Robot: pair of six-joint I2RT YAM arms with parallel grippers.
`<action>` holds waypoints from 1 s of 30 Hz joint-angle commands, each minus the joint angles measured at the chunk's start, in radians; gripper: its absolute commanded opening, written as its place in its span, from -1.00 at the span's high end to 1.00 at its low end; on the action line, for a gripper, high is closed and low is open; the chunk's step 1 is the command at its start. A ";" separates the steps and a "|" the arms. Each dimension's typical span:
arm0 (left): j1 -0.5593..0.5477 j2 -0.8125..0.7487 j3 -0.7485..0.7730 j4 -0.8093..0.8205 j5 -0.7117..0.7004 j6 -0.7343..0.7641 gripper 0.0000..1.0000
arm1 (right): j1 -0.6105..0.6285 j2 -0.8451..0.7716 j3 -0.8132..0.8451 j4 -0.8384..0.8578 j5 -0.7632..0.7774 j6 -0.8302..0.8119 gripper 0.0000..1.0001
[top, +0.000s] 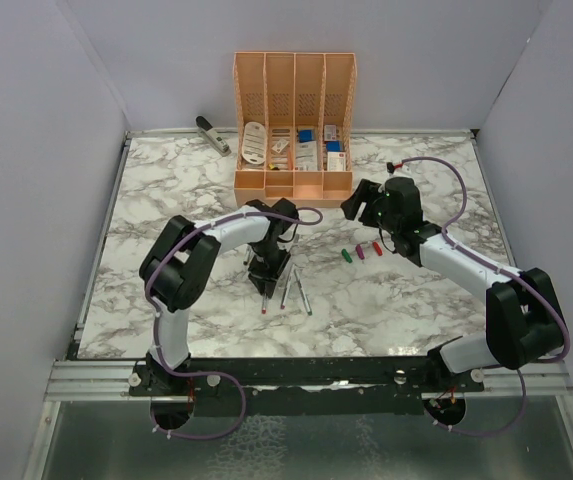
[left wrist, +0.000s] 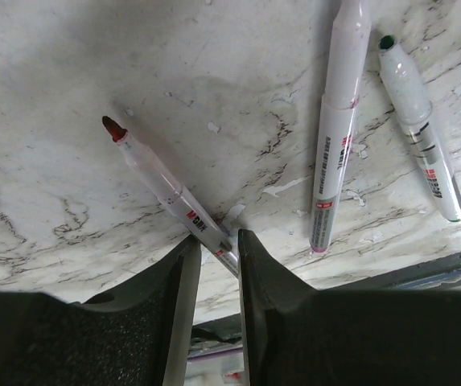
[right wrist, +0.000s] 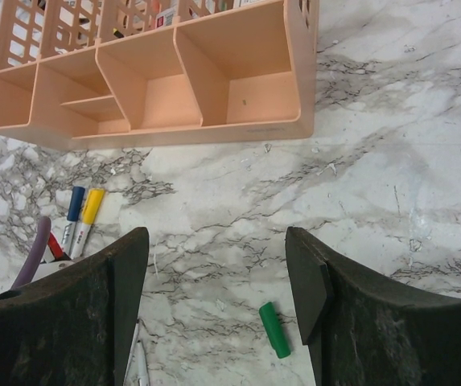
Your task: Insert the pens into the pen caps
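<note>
Left gripper (left wrist: 218,241) is the closest thing in shot. Its jaws are pinched nearly together on the back end of the red-tipped pen (left wrist: 154,173), which points away across the counter (right wrist: 391,161). That pen isn't lifted, just lying flat.

Right beside it lie two more bare pens, the purple-banded pen (left wrist: 336,129) and the green-tipped pen (left wrist: 415,112), both loose on the marble.

Over on the other side, the right gripper (right wrist: 216,241) hangs spread wide with nothing in it. It sits just above the green cap (right wrist: 276,330), with the peach organiser (right wrist: 214,133) beyond. The purple cap (top: 360,251) and red cap (top: 376,246) sit in a little row next to the green one, well apart from the pens.

Progress-wise, the blue cap (right wrist: 75,203) and yellow cap (right wrist: 93,206) look like they're seated on pen barrels, so that's probably two of five done. Red, purple and green are left, and red looks like the one being worked on now: pen grabbed, cap not yet picked up.
</note>
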 commanded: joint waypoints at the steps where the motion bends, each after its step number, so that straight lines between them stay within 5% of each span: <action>1: -0.014 0.134 -0.021 0.100 -0.039 0.027 0.41 | -0.002 0.009 0.028 -0.014 0.000 -0.001 -0.37; 14: -0.014 0.134 -0.015 0.166 -0.036 0.002 0.57 | -0.002 0.022 0.029 -0.008 -0.014 0.011 -0.37; 30: -0.013 0.106 -0.004 0.253 -0.100 -0.021 0.37 | -0.001 0.038 0.035 0.014 -0.054 0.019 -0.37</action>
